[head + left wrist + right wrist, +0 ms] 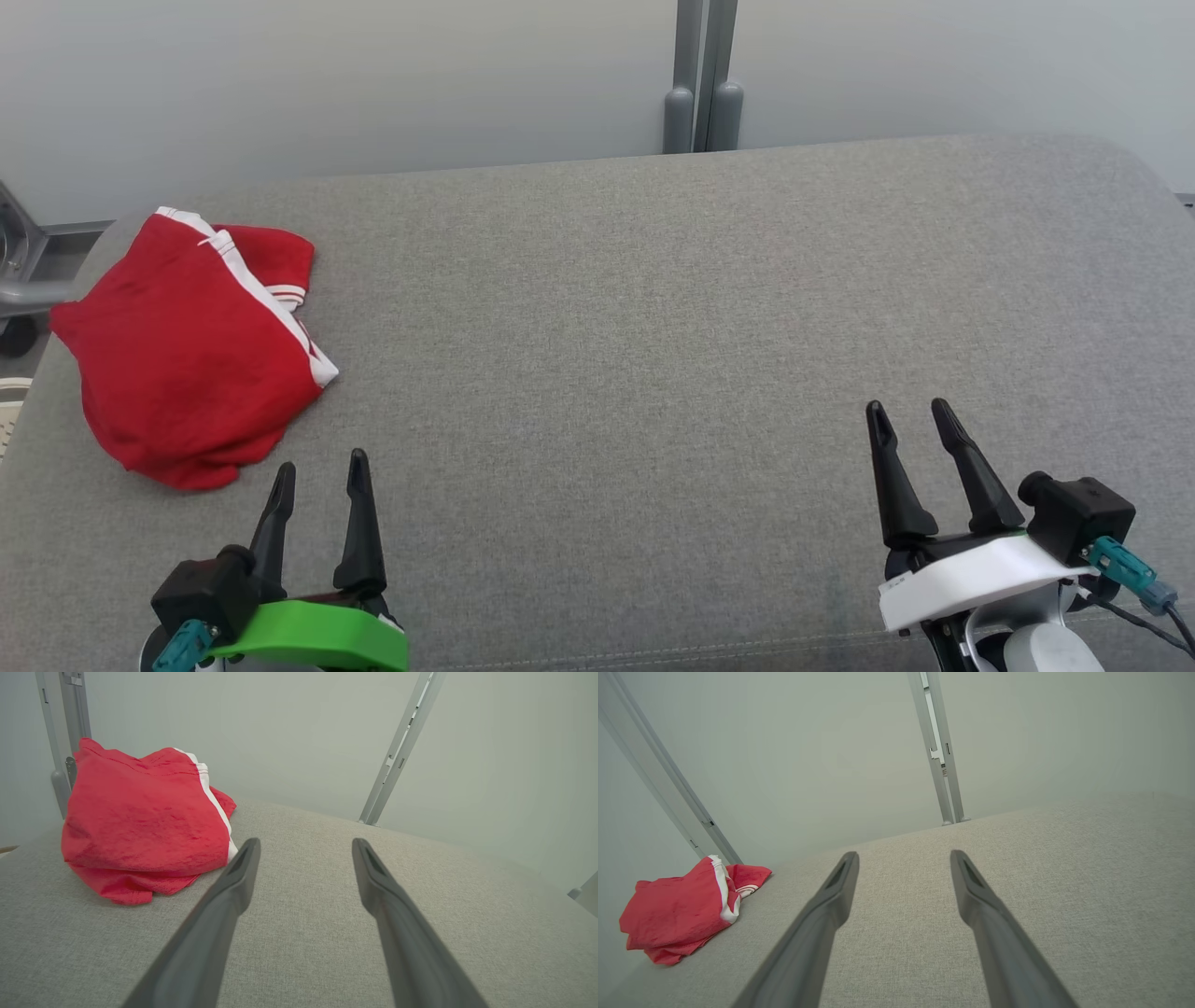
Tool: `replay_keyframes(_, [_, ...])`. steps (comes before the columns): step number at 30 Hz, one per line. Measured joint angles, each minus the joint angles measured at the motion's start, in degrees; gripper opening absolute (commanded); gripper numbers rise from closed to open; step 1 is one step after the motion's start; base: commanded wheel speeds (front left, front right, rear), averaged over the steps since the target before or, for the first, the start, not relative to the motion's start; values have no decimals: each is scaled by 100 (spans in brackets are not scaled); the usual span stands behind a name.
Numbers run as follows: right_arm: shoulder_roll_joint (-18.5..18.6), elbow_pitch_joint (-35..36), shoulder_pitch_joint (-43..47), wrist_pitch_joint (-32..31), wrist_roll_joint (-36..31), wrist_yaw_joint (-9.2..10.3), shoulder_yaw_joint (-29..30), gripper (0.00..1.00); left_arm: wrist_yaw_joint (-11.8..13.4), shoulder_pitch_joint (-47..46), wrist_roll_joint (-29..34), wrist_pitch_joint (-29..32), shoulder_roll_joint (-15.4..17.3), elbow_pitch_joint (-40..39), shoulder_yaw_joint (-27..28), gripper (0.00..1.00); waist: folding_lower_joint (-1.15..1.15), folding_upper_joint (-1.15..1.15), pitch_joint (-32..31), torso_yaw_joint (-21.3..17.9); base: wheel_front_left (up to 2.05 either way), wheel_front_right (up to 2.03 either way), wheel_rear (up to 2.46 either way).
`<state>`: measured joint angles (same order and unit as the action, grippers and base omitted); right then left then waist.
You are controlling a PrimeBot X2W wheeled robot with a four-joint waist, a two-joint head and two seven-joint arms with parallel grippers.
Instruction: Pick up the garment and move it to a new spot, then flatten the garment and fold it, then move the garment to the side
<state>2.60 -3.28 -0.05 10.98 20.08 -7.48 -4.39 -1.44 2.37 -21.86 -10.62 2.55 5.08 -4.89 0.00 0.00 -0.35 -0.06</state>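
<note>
The garment (187,350) is red with white stripes and lies bunched and folded over at the far left of the grey cushioned surface (653,308). In the left wrist view the garment (140,821) sits just ahead and to the left of my fingers. The right wrist view has the garment (682,910) at its lower left. My left gripper (320,467) hovers open near the front edge, a little to the right of the garment and apart from it. Far to the right, my right gripper (910,411) is open too, with nothing between its fingers.
A pale wall runs behind the surface, with a grey upright post (702,84) at its middle. A grey metal frame part (19,271) sticks out past the left edge, close to the garment. The surface's rounded far right corner (1134,163) shows.
</note>
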Motion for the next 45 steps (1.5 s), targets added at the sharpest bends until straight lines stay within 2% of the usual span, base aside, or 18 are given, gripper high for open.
replay_keyframes(12, [3, 48, -26, 143, -669, 0, -18, 100, 20, 3, 553, -163, 3, 24, -48, 100, 0, 0, 21, 9, 0, 0, 0])
replay_keyframes(24, [11, 59, -56, 275, -1166, 0, -40, 100, 40, 3, 825, -303, 8, 142, -87, 100, 0, 0, 37, 15, 0, 0, 0])
replay_keyframes(38, [16, 53, -88, 399, -1563, -1, -27, 100, 126, 1, 1090, -441, 11, 169, -165, 100, 0, 0, 31, 20, 0, 0, 0])
replay_keyframes(45, [18, 19, -97, 401, -1556, -1, 14, 100, 144, -2, 1038, -453, 12, 196, -171, 100, 0, 0, 26, 23, 0, 0, 0])
